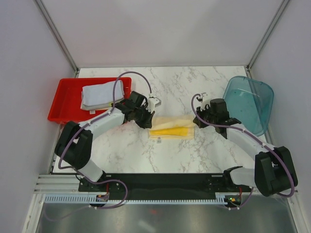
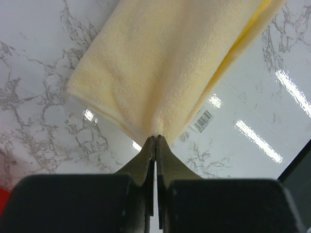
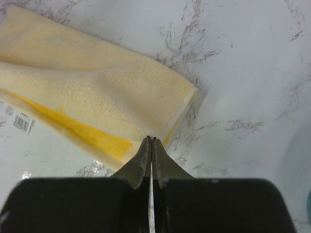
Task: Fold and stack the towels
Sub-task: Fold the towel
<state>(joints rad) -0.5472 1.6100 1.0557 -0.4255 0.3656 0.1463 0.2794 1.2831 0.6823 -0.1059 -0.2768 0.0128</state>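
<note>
A: left gripper point(image 2: 155, 139) clamped on yellow towel point(image 2: 160, 63) end; right gripper point(image 3: 151, 141) closed at the other end, grip unclear.
B: Why both?
A: Probably squaring the fold mid-table, before stacking on folded towel point(image 1: 99, 94) in red tray point(image 1: 58, 112).

Noted a white marble table point(image 1: 184, 87) with grey veins. Found on its far left corner a red plastic tray point(image 1: 62, 104). Found at its far right edge a translucent teal basket point(image 1: 250, 102), well apart from the tray.
</note>
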